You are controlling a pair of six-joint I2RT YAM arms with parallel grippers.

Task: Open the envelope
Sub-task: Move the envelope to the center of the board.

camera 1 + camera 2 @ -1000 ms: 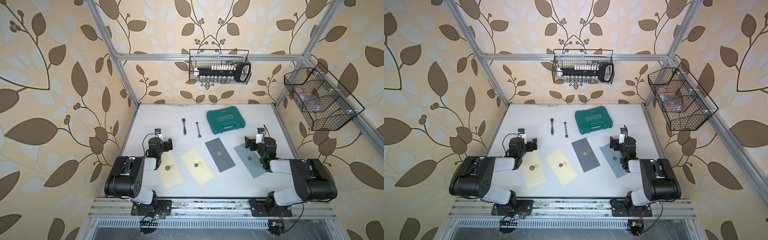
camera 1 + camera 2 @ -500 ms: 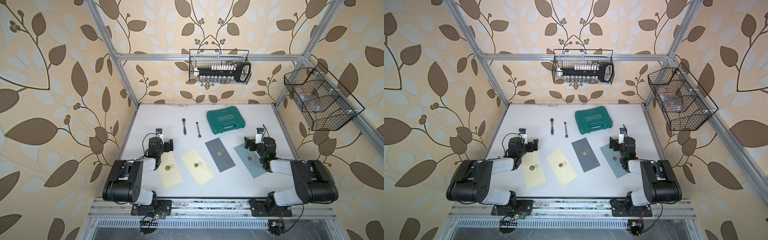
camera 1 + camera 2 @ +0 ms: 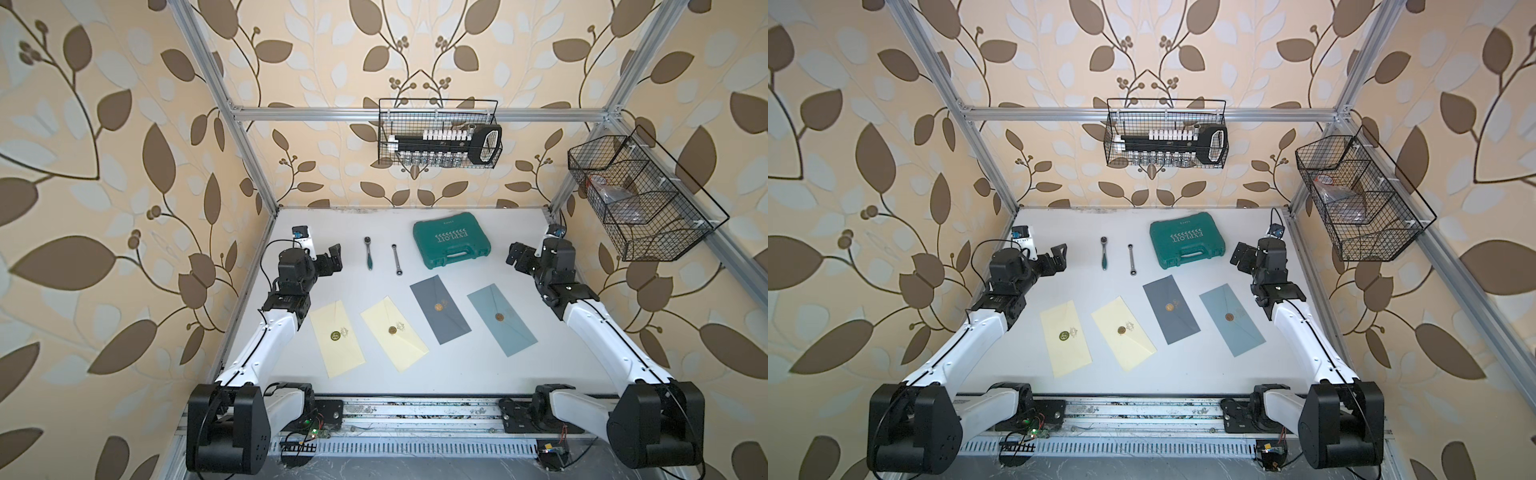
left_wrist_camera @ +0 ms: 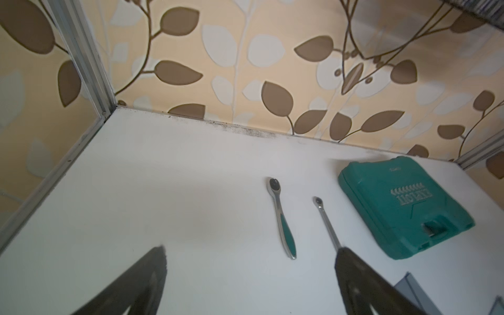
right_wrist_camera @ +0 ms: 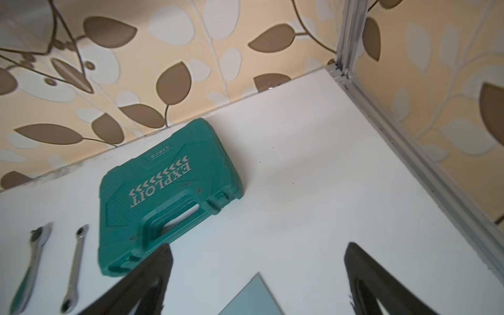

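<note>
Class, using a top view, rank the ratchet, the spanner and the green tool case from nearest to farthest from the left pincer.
1. Ratchet, just right of the left pincer.
2. Spanner, next along to the right.
3. Green tool case, farthest right, toward the back wall.

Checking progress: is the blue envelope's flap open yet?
No, the blue envelope lies flat with its flap held down by the round seal.

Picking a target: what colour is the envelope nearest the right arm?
The envelope is light blue, clearest in a top view.
</note>
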